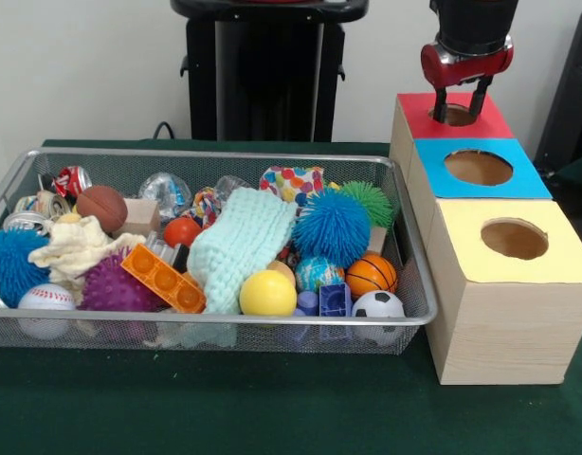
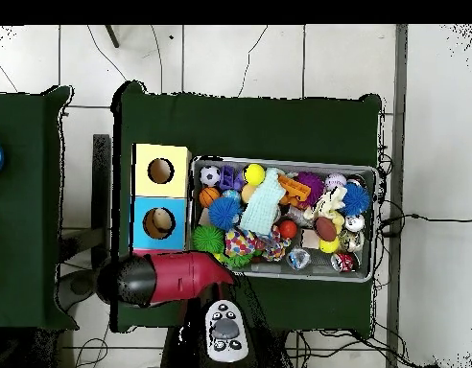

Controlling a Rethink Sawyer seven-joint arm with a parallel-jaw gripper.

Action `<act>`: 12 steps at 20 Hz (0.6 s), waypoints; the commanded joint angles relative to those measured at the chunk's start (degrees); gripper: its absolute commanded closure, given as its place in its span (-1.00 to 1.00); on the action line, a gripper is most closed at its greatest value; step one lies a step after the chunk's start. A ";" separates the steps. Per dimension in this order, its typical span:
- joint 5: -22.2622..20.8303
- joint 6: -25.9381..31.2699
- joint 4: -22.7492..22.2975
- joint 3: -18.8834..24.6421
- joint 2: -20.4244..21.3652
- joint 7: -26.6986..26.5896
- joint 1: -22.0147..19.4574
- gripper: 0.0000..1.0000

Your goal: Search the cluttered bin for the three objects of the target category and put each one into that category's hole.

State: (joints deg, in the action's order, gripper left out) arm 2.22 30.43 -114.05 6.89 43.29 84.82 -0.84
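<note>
Nearest the camera, along the silver wire-mesh bin's (image 1: 225,320) front wall, sat a smooth yellow ball (image 1: 267,293) and a small soccer ball (image 1: 378,305) — light, firm and prone to roll, best pinched across the middle. Over the red-topped wooden box's hole (image 1: 452,115) hung the gripper (image 1: 460,102) — fingers parted, apparently empty.

A robotics lab: a green-clothed worktop (image 1: 272,417) on tiled floor (image 2: 278,57), loose cables (image 2: 413,218), and a red arm (image 2: 173,278) on a pedestal.

Bright, even indoor light; soft, faint shadows.
</note>
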 commanded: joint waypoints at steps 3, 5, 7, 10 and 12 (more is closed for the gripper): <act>0.04 -5.40 -0.74 -2.03 1.75 10.50 -3.92 -1.00; 0.04 -4.47 -0.63 -2.58 2.25 10.77 -3.55 -1.00; 0.29 -4.54 -1.02 -2.87 2.61 11.29 -3.47 -1.00; 0.96 -6.72 -2.10 -2.01 2.75 11.59 -4.39 -1.00; 1.16 -8.74 -2.98 0.21 2.98 10.28 -5.86 -1.00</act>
State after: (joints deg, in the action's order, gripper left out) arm 2.37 29.52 -114.75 7.24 43.55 84.82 -1.28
